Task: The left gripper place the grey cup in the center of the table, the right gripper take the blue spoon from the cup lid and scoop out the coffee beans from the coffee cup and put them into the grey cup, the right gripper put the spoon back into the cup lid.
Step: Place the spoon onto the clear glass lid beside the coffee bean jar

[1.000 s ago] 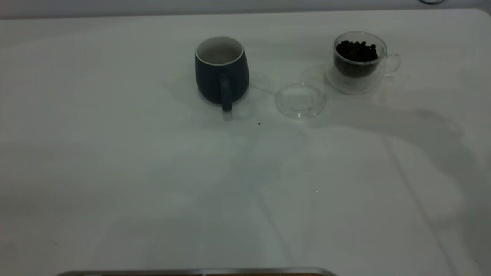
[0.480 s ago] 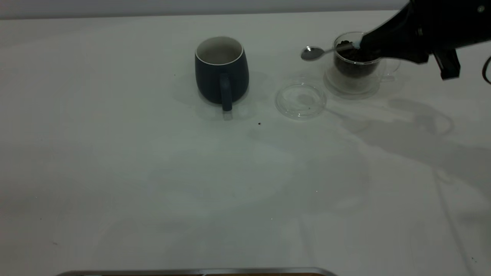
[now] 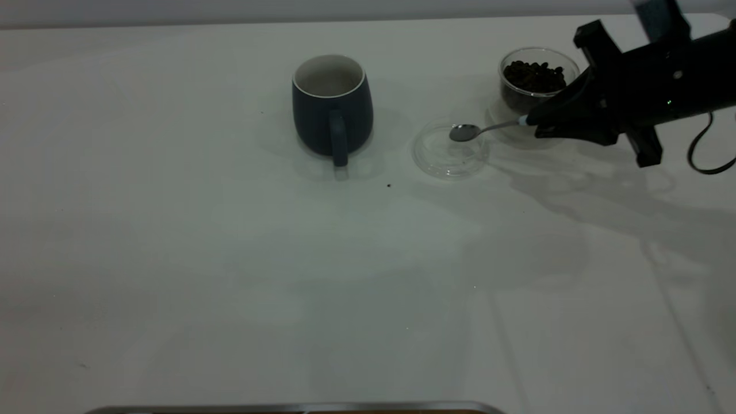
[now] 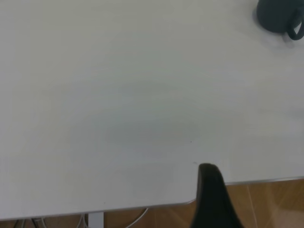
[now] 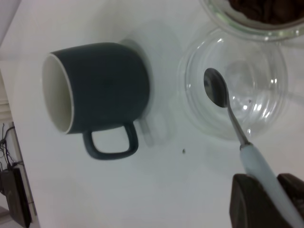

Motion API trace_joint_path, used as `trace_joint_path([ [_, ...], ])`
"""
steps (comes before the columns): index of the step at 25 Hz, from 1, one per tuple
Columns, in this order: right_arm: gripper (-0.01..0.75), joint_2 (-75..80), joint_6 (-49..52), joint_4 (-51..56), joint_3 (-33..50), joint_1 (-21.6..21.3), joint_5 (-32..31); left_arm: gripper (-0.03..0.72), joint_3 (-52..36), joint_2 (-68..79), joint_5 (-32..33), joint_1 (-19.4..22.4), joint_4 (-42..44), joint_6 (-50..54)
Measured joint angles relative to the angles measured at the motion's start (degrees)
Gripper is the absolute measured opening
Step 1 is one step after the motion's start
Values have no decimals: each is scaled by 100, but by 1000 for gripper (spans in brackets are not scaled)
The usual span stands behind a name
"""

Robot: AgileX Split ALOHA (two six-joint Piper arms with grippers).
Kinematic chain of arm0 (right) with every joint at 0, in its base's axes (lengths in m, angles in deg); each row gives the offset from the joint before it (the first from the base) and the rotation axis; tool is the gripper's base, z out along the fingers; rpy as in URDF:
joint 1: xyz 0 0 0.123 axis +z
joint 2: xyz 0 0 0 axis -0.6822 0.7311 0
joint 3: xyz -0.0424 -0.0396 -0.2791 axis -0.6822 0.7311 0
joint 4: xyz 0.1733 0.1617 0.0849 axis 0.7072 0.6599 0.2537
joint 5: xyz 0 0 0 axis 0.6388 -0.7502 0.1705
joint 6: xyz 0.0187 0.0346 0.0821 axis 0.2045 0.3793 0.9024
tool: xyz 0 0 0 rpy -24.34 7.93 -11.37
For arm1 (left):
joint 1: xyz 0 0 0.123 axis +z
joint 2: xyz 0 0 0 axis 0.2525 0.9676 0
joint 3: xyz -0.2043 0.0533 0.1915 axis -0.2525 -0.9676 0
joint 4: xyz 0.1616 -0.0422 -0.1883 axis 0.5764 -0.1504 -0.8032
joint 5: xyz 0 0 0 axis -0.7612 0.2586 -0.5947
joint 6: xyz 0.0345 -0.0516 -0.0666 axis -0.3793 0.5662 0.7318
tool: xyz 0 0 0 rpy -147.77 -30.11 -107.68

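The grey cup (image 3: 332, 103) stands upright near the table's (image 3: 230, 259) far middle, handle toward the camera; it also shows in the right wrist view (image 5: 97, 90) and the left wrist view (image 4: 279, 16). My right gripper (image 3: 537, 122) is shut on the blue spoon's (image 3: 480, 130) pale handle (image 5: 266, 173). The empty metal bowl (image 5: 216, 88) hangs just over the clear cup lid (image 3: 450, 152) (image 5: 232, 90). The coffee cup (image 3: 537, 77) with coffee beans (image 3: 535, 73) stands behind the gripper. The left gripper is parked off the table's edge; one finger (image 4: 213, 197) shows.
One stray bean (image 3: 389, 186) lies on the table in front of the lid, also seen in the right wrist view (image 5: 184, 151). The right arm's black cable (image 3: 704, 155) hangs at the far right. A metal bar (image 3: 287, 408) runs along the near edge.
The right gripper came into view with the spoon, first above the coffee cup, then dropped lower and nearer, bringing the spoon's bowl over the lid.
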Motion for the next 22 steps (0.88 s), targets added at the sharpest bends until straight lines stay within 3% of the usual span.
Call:
trace_joint_path([
  [15, 117, 773, -335, 0, -730, 14, -345, 530, 0, 0, 0, 0, 0, 0],
  [19, 208, 774, -507, 0, -736, 14, -421, 530, 0, 0, 0, 0, 0, 0],
  [22, 350, 779, -634, 0, -736, 14, -480, 530, 0, 0, 0, 0, 0, 0],
])
